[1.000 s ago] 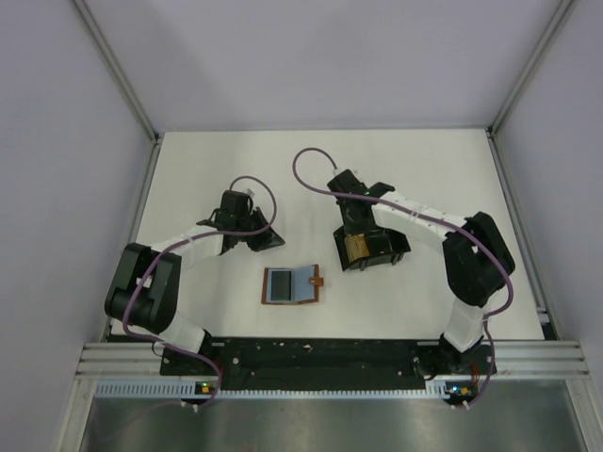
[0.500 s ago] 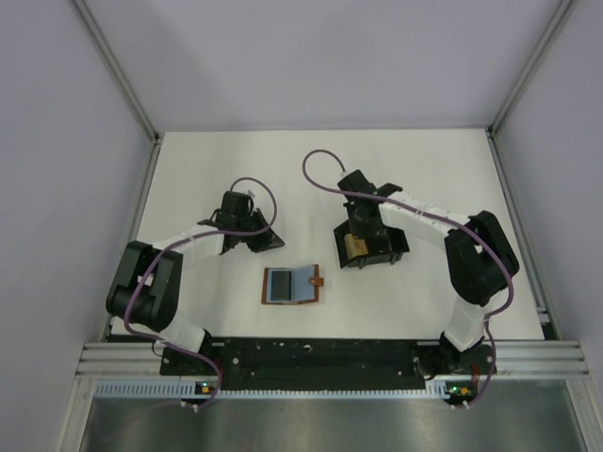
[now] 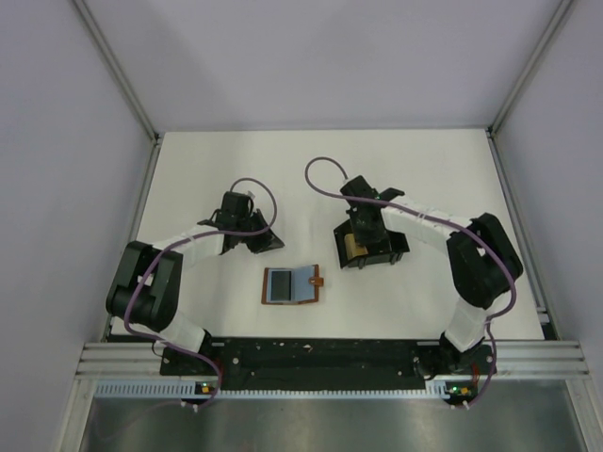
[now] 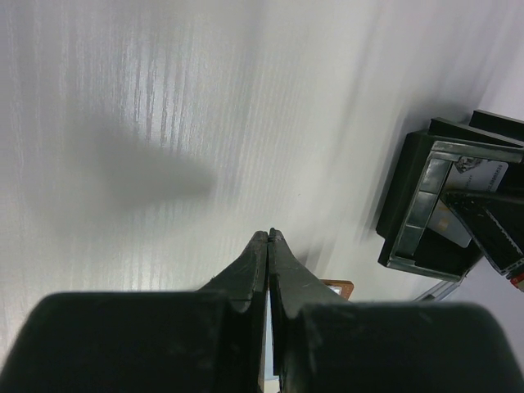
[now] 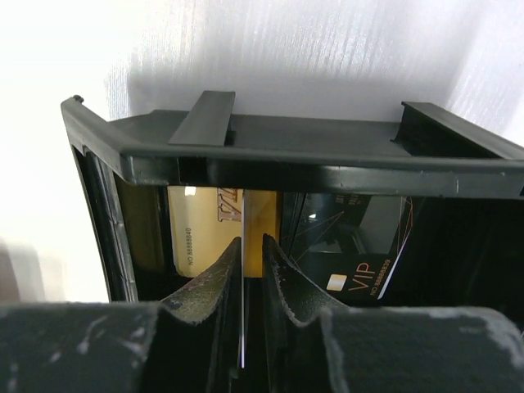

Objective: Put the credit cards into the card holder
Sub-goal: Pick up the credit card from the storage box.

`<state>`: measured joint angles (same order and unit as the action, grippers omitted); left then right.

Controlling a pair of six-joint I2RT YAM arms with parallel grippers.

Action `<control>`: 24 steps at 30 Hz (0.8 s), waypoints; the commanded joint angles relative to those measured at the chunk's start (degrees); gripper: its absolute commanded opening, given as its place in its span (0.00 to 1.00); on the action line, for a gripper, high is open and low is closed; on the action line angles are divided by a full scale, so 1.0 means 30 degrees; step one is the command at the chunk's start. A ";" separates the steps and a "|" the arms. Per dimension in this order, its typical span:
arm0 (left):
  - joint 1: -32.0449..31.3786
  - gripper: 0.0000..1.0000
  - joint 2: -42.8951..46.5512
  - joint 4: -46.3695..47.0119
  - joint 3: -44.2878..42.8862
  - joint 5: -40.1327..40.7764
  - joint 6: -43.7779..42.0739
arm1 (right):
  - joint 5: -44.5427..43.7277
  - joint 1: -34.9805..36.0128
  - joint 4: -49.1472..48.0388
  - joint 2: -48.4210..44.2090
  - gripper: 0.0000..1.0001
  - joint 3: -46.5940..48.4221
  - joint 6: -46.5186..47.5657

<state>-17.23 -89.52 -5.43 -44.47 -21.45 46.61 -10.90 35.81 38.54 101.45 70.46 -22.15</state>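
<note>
Since a second ago the right arm's wrist has drifted a little to the right above the black slotted box (image 3: 372, 247), and its purple cable (image 3: 320, 169) has swung along with it; the left arm and the wallet lie as they did

Nearest the arm bases, the card holder (image 3: 293, 284) lies opened flat on the white table (image 3: 424, 169), its short tab pointing right, with a dark window pocket in its left half. Just beyond it and to the left, the left gripper (image 4: 268, 235) hangs over bare table with its fingers pressed together and nothing between them.

Farther back and to the right, the right gripper (image 5: 250, 239) reaches down into the slotted box. Its fingers stand slightly spread, with a thin pale card (image 5: 243, 286) seen edge-on between them; a sliver of gap shows on the card's right side, so it is not squeezed. Behind the fingertips a gold card (image 5: 205, 229) stands upright in the left part of the box, against the frame's far wall
</note>
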 commanded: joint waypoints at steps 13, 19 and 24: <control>0.0090 0.05 0.1096 -0.0269 -0.0237 0.0733 -0.0156 | -0.0646 -0.0043 -0.0368 -0.3374 0.00 0.0420 0.0411; 0.0061 0.29 0.2677 -0.0621 0.0261 0.2080 -0.0039 | 0.0959 -0.0043 -0.0572 -0.5279 0.00 0.0919 0.0324; -0.0056 0.50 0.3878 -0.0943 0.0964 0.2989 0.0078 | 0.5672 0.0015 -0.3144 -0.6569 0.00 -0.0453 -0.0962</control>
<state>-17.23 -81.43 -8.05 -43.55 -15.99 46.57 -5.52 35.81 36.73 85.80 70.17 -22.17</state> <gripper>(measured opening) 0.443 0.006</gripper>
